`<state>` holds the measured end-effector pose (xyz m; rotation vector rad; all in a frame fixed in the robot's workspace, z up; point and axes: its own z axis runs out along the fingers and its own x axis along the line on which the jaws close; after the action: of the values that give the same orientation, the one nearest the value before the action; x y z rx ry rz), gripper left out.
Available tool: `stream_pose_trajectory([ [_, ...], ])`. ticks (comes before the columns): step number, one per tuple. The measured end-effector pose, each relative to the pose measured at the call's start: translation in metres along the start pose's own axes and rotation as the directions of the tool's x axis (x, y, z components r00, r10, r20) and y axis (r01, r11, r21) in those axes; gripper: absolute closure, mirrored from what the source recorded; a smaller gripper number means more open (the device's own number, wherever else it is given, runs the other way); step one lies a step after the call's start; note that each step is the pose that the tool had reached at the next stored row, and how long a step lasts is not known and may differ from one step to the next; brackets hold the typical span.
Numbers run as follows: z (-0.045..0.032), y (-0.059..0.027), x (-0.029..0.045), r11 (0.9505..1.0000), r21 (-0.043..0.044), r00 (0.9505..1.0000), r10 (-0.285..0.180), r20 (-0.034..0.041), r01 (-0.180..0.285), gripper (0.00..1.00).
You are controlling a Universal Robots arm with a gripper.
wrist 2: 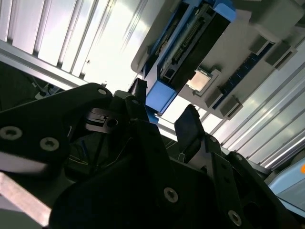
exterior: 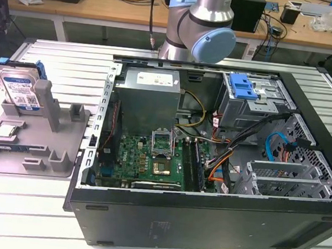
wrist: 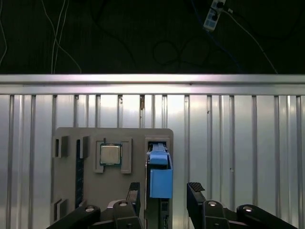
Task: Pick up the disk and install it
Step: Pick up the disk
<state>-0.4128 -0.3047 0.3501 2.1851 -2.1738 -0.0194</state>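
Observation:
The disk (exterior: 21, 88) stands on edge in a slot of the grey holder (exterior: 33, 146) at the exterior view's left, its silver face and white-and-blue label showing, with a blue carrier frame around it. In both wrist views I see it edge-on. My gripper (wrist: 164, 191) is open above it, the two black fingers (wrist: 195, 191) standing apart on either side of the disk's blue end (wrist: 159, 176) without touching it. From the second wrist view, the gripper (wrist 2: 164, 112) hangs over the same blue end (wrist 2: 159, 95).
A small square chip (wrist: 110, 154) lies in a recess of the holder beside the disk. The open computer case (exterior: 209, 165) takes up the middle and right of the ribbed metal table (exterior: 54, 59), with a blue-latched drive cage (exterior: 244, 88) at its back. The arm (exterior: 199, 33) rises behind the case.

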Motion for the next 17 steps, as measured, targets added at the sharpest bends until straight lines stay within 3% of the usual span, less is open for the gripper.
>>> stream_pose_trajectory([
  [17, 0.0117, -0.0012, 0.004, 1.0, 0.0, 1.0, 0.0, -0.0002, 0.0, 0.49],
])
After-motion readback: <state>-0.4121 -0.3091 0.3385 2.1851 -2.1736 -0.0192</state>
